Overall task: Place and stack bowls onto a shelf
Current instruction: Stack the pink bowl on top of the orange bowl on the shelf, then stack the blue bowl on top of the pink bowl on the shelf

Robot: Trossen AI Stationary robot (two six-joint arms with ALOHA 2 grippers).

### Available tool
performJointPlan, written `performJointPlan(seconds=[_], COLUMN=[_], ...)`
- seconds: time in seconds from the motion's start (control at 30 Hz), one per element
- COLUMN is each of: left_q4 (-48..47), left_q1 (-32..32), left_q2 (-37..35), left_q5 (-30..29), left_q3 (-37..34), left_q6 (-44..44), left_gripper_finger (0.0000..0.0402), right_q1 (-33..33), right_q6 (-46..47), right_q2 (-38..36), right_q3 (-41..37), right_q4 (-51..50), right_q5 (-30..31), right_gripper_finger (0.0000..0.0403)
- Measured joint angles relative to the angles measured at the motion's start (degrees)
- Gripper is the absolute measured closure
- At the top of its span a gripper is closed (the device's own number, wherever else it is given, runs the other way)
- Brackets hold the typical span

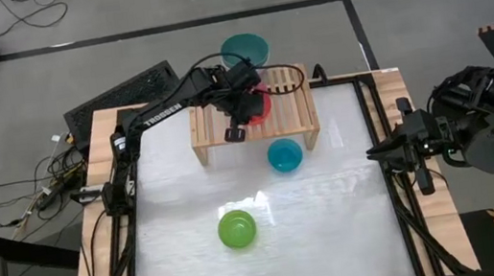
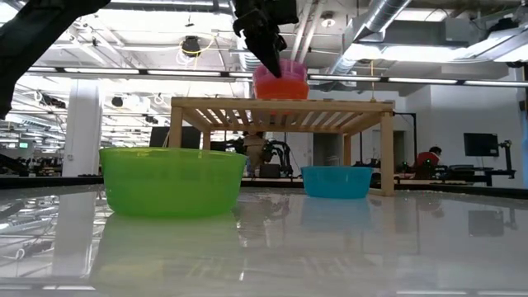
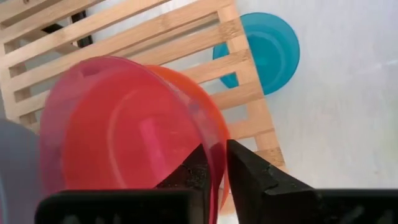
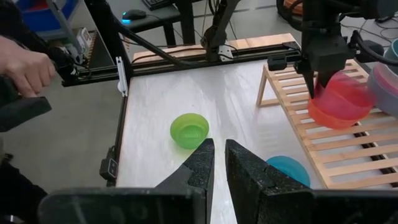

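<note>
The left hand (image 3: 214,171) is pinching the light, slippery magenta bowl's (image 3: 118,134) thin rim, nesting it into the red bowl (image 3: 208,121) on the shelf (image 3: 249,93).

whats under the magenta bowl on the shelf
The magenta bowl sits nested in the red bowl, whose rim shows beside it, on the shelf slats. The left claw pinches the magenta rim. The red bowl's inside is covered.

Left arm reaches toward the far edge, its tool (image 1: 245,109) pinched closed; right tool (image 1: 394,146) waits off the surface's right edge.
</note>
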Motion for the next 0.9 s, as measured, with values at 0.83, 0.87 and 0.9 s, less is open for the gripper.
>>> performJointPlan(seconds=[0.83, 0.87, 0.9], left_q4=[5.3, 5.3, 5.5], left_q1=[-3.9, -4.7, -5.6], left_q2=[-6.5, -6.9, -6.9], left_q5=[3.4, 5.7, 7.5], left_q3=[2.7, 2.7, 2.8], left_q6=[1.0, 1.1, 1.1], left_gripper_finger=[0.0278, 0.0278, 0.0278], right_q1=[0.0, 0.0, 0.0], right_q6=[0.2, 0.2, 0.2], right_q2=[0.0, 0.0, 0.0], right_q3=[0.0, 0.0, 0.0], right_q4=[0.0, 0.0, 0.0], right_q5=[-0.2, -0.2, -0.2], right_gripper_finger=[0.0334, 0.0334, 0.0334])
